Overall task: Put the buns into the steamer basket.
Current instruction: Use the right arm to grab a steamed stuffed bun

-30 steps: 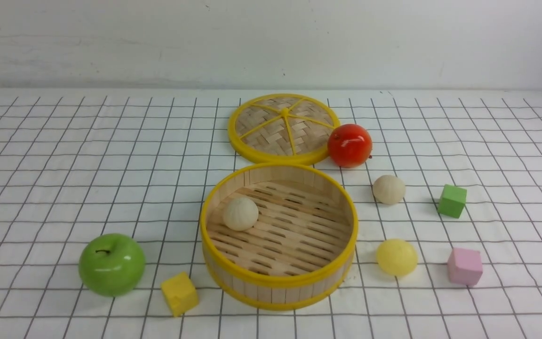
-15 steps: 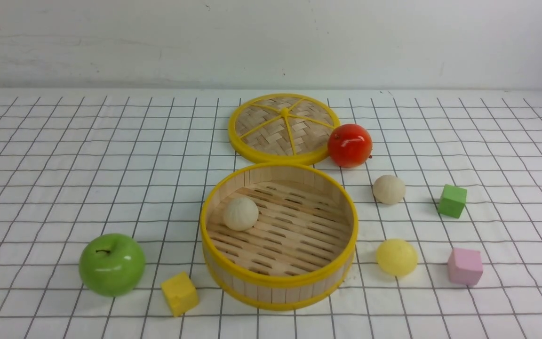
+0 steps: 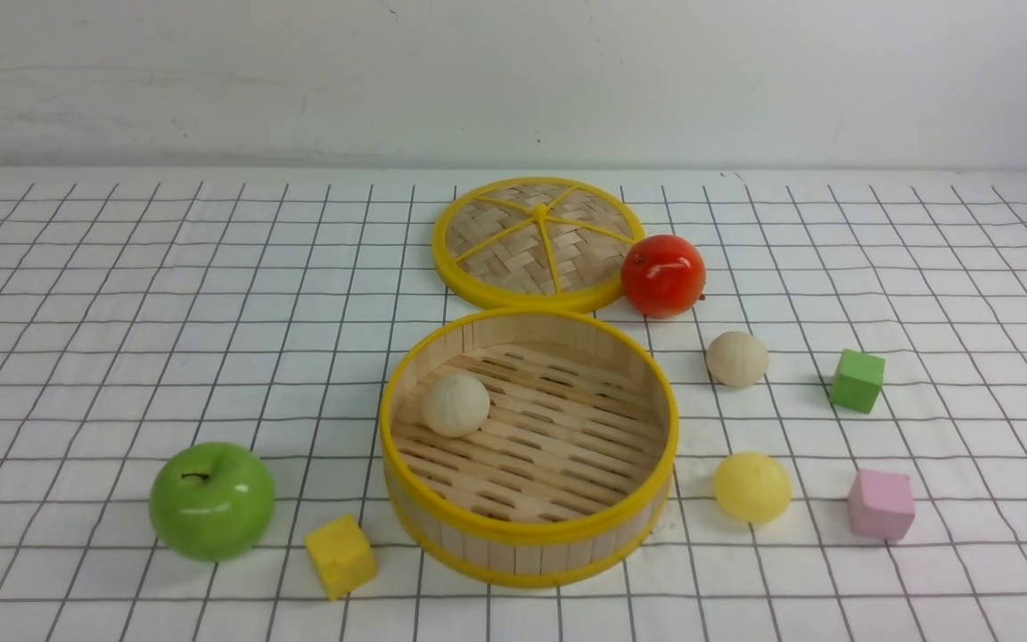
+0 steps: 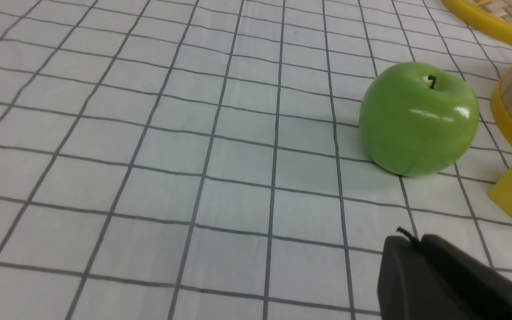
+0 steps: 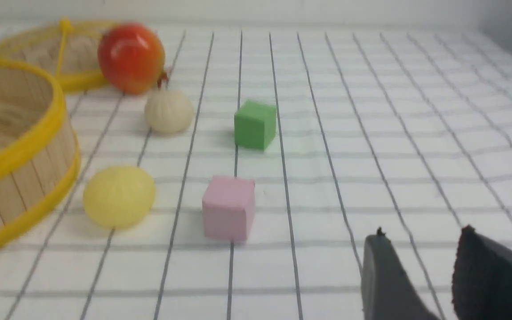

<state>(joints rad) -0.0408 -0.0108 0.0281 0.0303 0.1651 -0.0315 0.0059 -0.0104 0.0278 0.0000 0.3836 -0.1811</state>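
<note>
The steamer basket (image 3: 528,539) stands near the front middle of the table, with one cream-white bun (image 3: 455,404) on its slatted floor. A second cream-white bun (image 3: 736,358) and the pale yellow bun (image 3: 751,486) lie on the cloth to its right; both also show in the right wrist view (image 5: 169,111) (image 5: 118,196). No gripper shows in the front view. My left gripper (image 4: 409,242) is shut and empty, close to the green apple (image 4: 418,118). My right gripper (image 5: 422,238) is open and empty, near the pink cube (image 5: 229,206).
The flat woven lid (image 3: 536,241) lies behind the basket, with a red fruit (image 3: 662,275) at its right. A green apple (image 3: 211,500) and a yellow cube (image 3: 340,555) sit front left. A green cube (image 3: 857,380) and a pink cube (image 3: 880,504) sit right.
</note>
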